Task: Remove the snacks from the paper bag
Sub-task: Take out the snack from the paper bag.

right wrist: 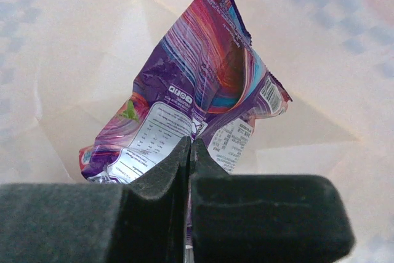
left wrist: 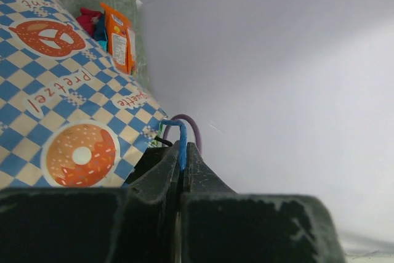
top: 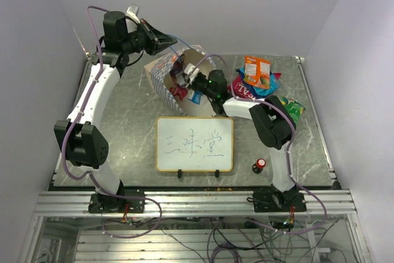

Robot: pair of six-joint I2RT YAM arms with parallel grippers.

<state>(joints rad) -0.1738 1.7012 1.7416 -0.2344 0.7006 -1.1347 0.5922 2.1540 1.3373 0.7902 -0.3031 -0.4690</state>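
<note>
Top cam: high up & behind the rig, looking down over the whole table (top: pixel 130 124). Left wrist cam — close against the paper bag (left wrist: pixel 68 90), checkered outside. Right wrist cam looks inside that same bag, v. near a purple packet (right wrist: pixel 178 84).

Links (top: pixel 92 98): white, tubular shells.
Joint housings (top: pixel 83 144): black, blocky.
Cables (left wrist: pixel 197 130): purple, looped along each arm.
Claw fingers (left wrist: pixel 246 226): black, matte, wedge-shaped.
</note>
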